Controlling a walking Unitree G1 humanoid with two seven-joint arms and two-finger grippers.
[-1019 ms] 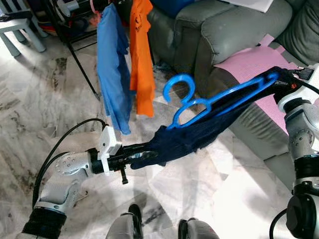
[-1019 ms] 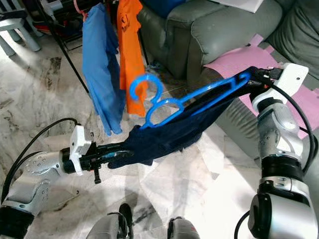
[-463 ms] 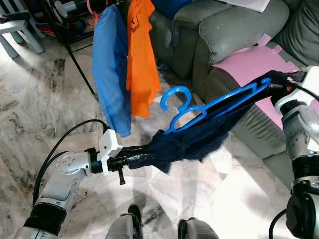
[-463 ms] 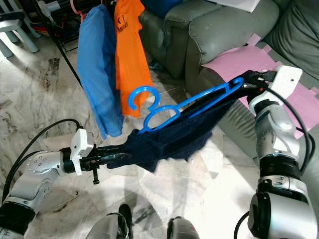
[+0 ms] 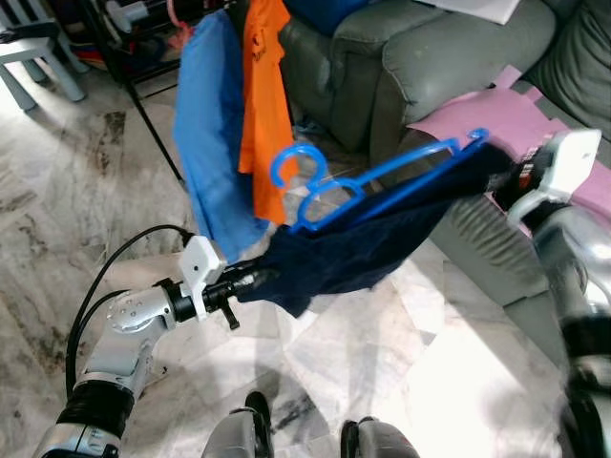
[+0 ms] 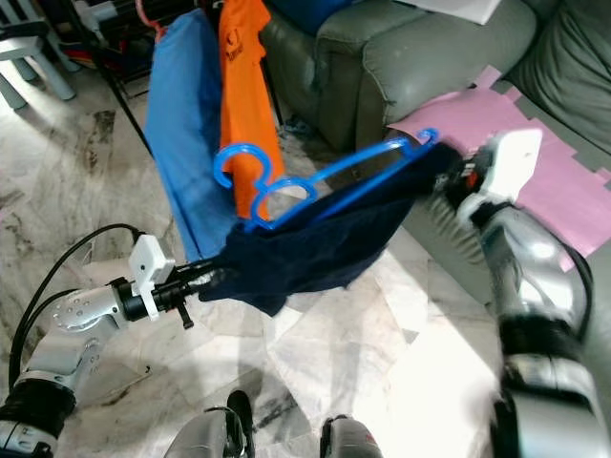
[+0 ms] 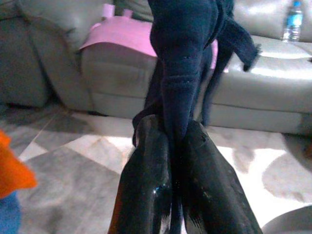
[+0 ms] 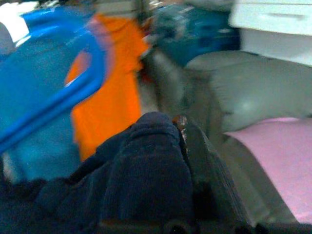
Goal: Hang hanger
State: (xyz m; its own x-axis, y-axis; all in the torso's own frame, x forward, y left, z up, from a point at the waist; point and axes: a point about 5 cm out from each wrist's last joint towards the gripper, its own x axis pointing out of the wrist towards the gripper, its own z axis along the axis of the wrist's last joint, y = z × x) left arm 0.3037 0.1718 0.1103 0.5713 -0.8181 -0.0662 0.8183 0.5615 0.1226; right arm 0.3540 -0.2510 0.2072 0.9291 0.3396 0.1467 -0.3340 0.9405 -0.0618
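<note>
The blue hanger [image 5: 377, 176] carries a dark navy garment [image 5: 358, 243] and is slung between the two arms, above the marble floor [image 5: 86, 191]. The left hand [image 7: 168, 161] is pinched narrow on a low fold of the garment, its two black fingers [image 7: 146, 180] pressed against the cloth on either side. The right hand [image 8: 183, 161] grips the far end of the garment at the hanger's shoulder; it looks closed on the cloth, though the picture there is blurred.

The hanger's long axis runs from the right hand, high and near the sofa [image 5: 449, 67], down toward the left hand, with the hook [image 5: 296, 162] near the lower end, pointing up and forward. The hook lies just in front of the hanging orange shirt [image 5: 263, 105] and blue shirt [image 5: 205, 143], which hang from a dark rack [image 5: 143, 57] further ahead and to the left. The rail itself sits higher than the hook, so the coming move probably calls for lifting and pushing forward-left. The right hand is nearer the hanger's frame and steers it; the left only tensions the cloth.

A pink mat [image 5: 477, 114] lies on the sofa seat, a pale stool [image 5: 38, 52] stands far left.
</note>
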